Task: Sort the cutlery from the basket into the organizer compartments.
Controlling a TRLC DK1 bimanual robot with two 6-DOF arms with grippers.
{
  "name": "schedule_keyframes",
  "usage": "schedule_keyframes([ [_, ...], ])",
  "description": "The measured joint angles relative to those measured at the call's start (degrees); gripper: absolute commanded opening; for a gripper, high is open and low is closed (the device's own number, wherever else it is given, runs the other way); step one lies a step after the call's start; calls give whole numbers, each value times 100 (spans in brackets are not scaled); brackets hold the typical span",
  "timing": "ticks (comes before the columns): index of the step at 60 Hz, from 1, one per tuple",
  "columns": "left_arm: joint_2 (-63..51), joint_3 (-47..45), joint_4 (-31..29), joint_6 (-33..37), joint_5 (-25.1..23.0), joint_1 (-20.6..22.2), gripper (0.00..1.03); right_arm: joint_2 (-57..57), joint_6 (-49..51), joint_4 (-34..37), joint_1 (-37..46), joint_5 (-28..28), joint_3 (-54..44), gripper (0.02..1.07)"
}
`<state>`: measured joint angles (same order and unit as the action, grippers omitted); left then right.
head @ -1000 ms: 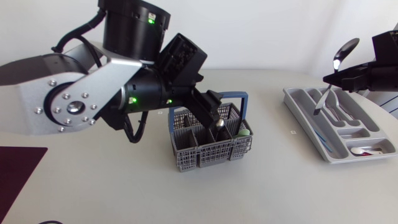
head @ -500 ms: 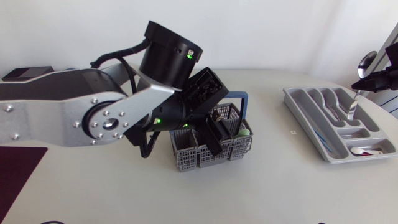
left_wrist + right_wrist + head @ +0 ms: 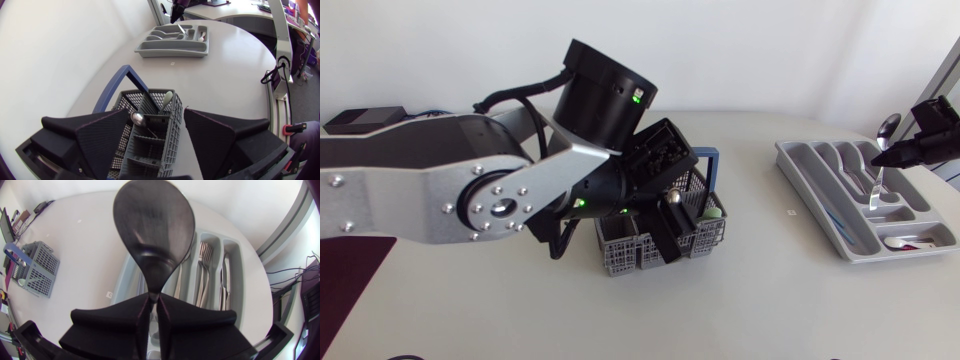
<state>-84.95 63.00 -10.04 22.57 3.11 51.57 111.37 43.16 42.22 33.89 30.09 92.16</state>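
The grey cutlery basket [image 3: 692,238] with a blue handle stands at the table's middle. My left gripper [image 3: 665,222] hangs open just above it, and in the left wrist view the basket [image 3: 150,137] lies between the open fingers [image 3: 100,137]. A spoon bowl [image 3: 137,118] and a pale handle [image 3: 168,98] stick up from its compartments. At the right, my right gripper [image 3: 910,150] is shut on a spoon [image 3: 886,130], bowl up and handle down, over the grey organizer [image 3: 820,200]. In the right wrist view the spoon [image 3: 152,230] rises from the shut gripper [image 3: 152,312] above the organizer [image 3: 212,237], which holds forks and spoons.
A dark red mat [image 3: 345,280] lies at the table's front left corner. A small black box [image 3: 355,120] sits at the back left. My left arm's large links [image 3: 470,195] cover the table left of the basket. Bare tabletop lies between basket and organizer.
My left arm has swung down and right, bringing its gripper low over the basket. My right gripper has carried the spoon right and down, over the organizer.
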Motion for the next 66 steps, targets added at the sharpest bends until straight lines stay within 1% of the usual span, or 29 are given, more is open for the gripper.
schedule_keyframes([
  [12,-92,2,-4,0,0,44,77,450,22,-9,-9,-103,302,8],
  [24,-118,0,-28,0,0,74,77,555,17,-13,-85,-140,516,8],
  [38,-203,2,-46,0,0,94,77,769,-72,-17,-269,-208,1040,8],
  [49,-210,2,-50,20,0,101,77,1322,-208,-17,-350,-339,1467,8],
  [66,-210,2,-63,61,0,101,77,1963,-378,-22,-455,-483,1843,8],
])
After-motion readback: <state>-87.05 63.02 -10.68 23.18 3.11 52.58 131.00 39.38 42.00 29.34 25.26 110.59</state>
